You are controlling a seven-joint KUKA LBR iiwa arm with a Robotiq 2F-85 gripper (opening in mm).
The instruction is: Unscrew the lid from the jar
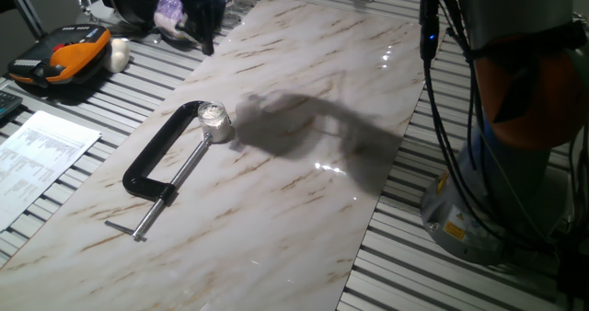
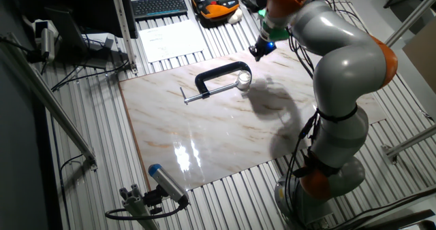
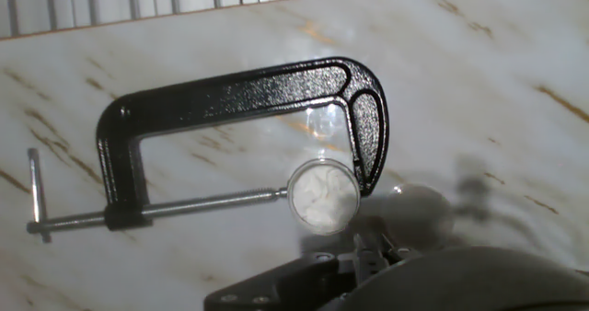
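The jar [image 3: 324, 196] is held in the black C-clamp [image 3: 230, 118] on the marble surface [image 1: 304, 210]; the fingers are shut on nothing. If gripped off-centre, the jar could be twisted loose.

Two oblique fixed cams — close overhead hand cam

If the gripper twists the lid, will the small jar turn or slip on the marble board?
Probably not much: the jar sits pinched between the black C-clamp frame and its screw. It looks light plastic, so hard squeezing might deform it. The glossy marble board alone would give little grip.
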